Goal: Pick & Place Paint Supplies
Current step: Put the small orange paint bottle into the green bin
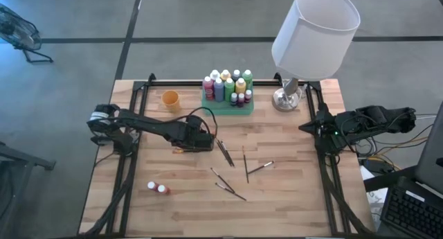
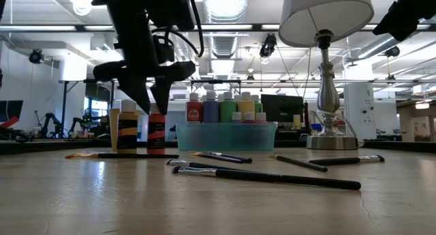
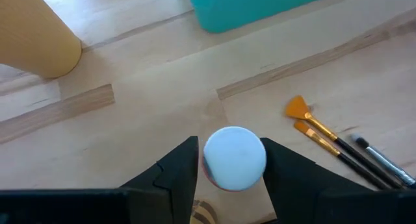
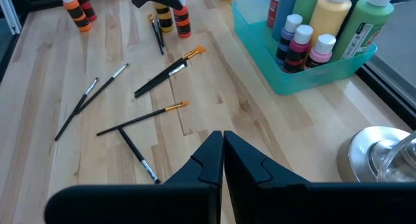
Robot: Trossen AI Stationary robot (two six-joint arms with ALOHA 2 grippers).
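My left gripper (image 1: 201,139) reaches out over the table's middle left, part open around the pale cap of a small orange-red striped paint bottle (image 2: 157,133). A second striped bottle (image 2: 126,129) stands right beside it. Many more paint bottles (image 1: 227,85) stand in the green tray (image 1: 228,107) at the far middle. Several thin dark paintbrushes (image 1: 246,166) lie loose on the wood near the centre. Two small bottles (image 1: 158,188) sit at the near left. My right gripper (image 4: 223,149) is shut with nothing in it, drawn back at the table's right edge. My left gripper has the bottle's round pale cap (image 3: 234,157) between its two part-open fingers (image 3: 183,169), not yet pinched, one on either side. The fingers slant down onto it from above. In the low view the bottle is upright and its base looks level with the bottle beside it on the table.
An orange cup (image 1: 170,99) stands left of the tray. A lamp with a white shade (image 1: 315,31) and a metal base (image 1: 286,99) stands at the far right. Two orange-tipped brushes (image 3: 312,130) lie close by the bottle between my left fingers. Bare wood lies along the near edge.
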